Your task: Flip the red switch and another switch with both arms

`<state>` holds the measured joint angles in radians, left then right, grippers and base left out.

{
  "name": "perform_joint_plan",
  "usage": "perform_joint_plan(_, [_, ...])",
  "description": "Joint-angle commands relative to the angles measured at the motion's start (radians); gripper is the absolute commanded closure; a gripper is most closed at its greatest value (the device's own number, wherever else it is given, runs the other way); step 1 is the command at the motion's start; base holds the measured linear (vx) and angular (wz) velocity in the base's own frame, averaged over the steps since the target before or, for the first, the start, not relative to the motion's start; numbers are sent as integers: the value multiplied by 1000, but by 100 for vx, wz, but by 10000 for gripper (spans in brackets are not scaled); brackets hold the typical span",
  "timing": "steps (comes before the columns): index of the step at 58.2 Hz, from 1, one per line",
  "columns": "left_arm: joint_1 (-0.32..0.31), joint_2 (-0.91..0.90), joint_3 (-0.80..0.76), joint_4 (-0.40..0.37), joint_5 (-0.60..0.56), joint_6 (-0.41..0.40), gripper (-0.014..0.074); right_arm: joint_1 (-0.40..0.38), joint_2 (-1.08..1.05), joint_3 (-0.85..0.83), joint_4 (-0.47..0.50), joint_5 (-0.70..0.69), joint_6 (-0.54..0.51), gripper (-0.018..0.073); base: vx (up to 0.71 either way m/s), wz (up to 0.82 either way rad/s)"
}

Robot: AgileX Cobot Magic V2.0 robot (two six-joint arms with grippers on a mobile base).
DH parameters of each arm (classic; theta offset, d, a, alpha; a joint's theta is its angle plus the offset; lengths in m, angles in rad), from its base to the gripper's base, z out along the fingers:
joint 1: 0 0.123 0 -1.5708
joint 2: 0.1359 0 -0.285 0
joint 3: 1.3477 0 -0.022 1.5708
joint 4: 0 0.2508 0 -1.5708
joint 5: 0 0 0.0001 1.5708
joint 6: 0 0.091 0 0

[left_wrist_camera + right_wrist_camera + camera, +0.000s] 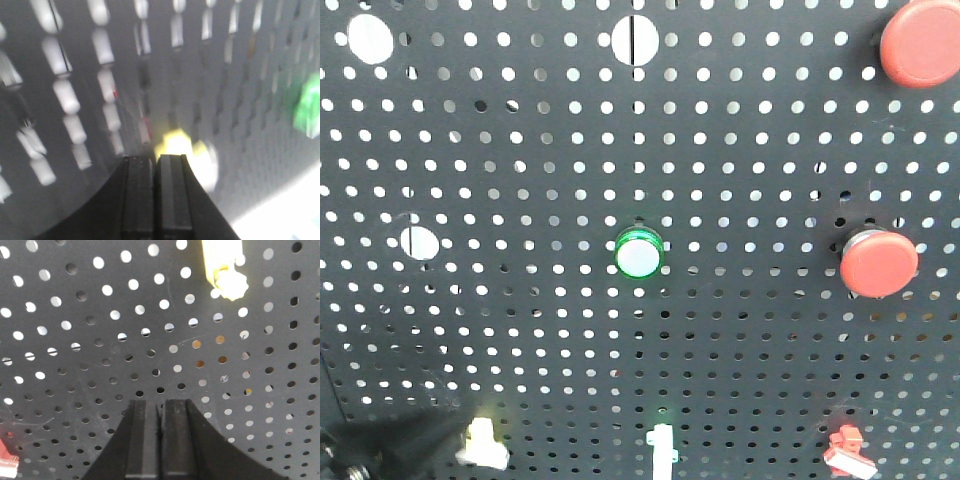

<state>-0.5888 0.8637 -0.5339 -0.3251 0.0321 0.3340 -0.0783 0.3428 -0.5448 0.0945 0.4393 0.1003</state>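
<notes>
On the black pegboard (550,330), the red switch (847,452) sits at the bottom right, also showing at the lower left edge as the red switch (7,463) in the right wrist view. The pale yellow switch (483,443) is at the bottom left, with a blurred black arm end (365,448) just left of it. In the blurred left wrist view my left gripper (155,159) is shut, its tips right at the glowing yellow switch (186,150); I cannot tell whether they touch. My right gripper (160,403) is shut and empty, facing bare pegboard to the right of the red switch.
Two big round red push buttons (920,42) (878,263) stand at the right. A green-ringed round button (640,252) is at the middle. A narrow white toggle (661,447) with a green glow is bottom centre. A pale yellow knobbed part (226,271) hangs at the top.
</notes>
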Motion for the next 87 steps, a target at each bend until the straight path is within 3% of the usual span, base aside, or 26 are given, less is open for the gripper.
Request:
perform_joint_plan(1, [-5, 2, -37, -10, 35, -4, 594, -4, 14, -35, 0, -84, -7, 566, 0, 0])
perform_joint_plan(10, [-5, 18, -37, -10, 123, -4, 594, -4, 14, -35, 0, -85, -7, 566, 0, 0])
perform_joint_plan(28, [-5, -1, -37, -11, 146, -5, 594, -4, 14, -35, 9, -75, -10, 566, 0, 0])
perform_joint_plan(35, [-5, -69, -37, -10, 173, -5, 594, -4, 14, -35, 47, -55, -93, 566, 0, 0])
perform_joint_plan(44, [-5, -195, -37, -10, 211, -5, 594, -4, 18, -35, 279, -48, -430, 566, 0, 0])
perform_joint_plan(58, [-5, -385, -37, -10, 291, -31, 594, 47, 142, -35, 924, 104, -1170, 566, 0, 0])
perform_joint_plan(64, [-5, -434, -37, -10, 311, -31, 594, 71, 231, -35, 1139, 166, -1382, 566, 0, 0])
perform_joint_plan(69, [-5, -453, -37, -10, 325, -31, 594, 93, 310, -36, 1277, 201, -1492, 566, 0, 0])
perform_joint_plan(77, [-5, -454, -37, -9, 343, -31, 594, 140, 411, -38, 1413, 214, -1548, 566, 0, 0])
perform_joint_plan(87, [-5, -454, -37, -9, 343, -31, 594, 168, 471, -36, 1418, 151, -1543, 566, 0, 0])
